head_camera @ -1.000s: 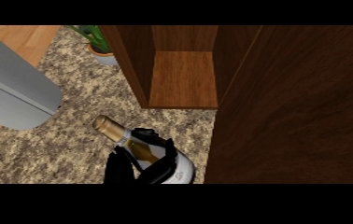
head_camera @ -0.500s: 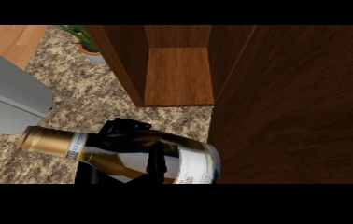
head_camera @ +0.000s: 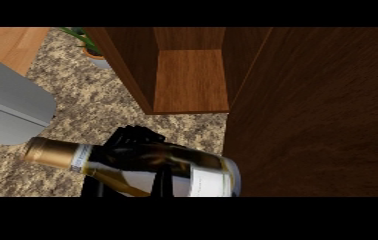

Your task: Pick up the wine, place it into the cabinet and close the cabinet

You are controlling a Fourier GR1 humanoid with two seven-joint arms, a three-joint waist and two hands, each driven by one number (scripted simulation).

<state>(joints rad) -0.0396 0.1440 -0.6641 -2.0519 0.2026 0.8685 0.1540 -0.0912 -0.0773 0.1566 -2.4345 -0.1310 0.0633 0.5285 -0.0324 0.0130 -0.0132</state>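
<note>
The wine (head_camera: 140, 166) is held lying sideways above the table (head_camera: 81, 99), a black hand (head_camera: 129, 139) curled round it, just before the open cabinet (head_camera: 192, 79). Pickup is done; placing inside and closing the door (head_camera: 310, 114) are left.

The wine bottle (head_camera: 140, 166) lies nearly horizontal, gold-foiled neck leftward, before the open wooden cabinet (head_camera: 192, 79).

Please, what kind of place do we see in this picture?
Most likely a kitchen: a speckled stone counter, an open wooden cabinet standing on it, and a wine bottle held in a black hand. A potted plant stands behind.
</note>
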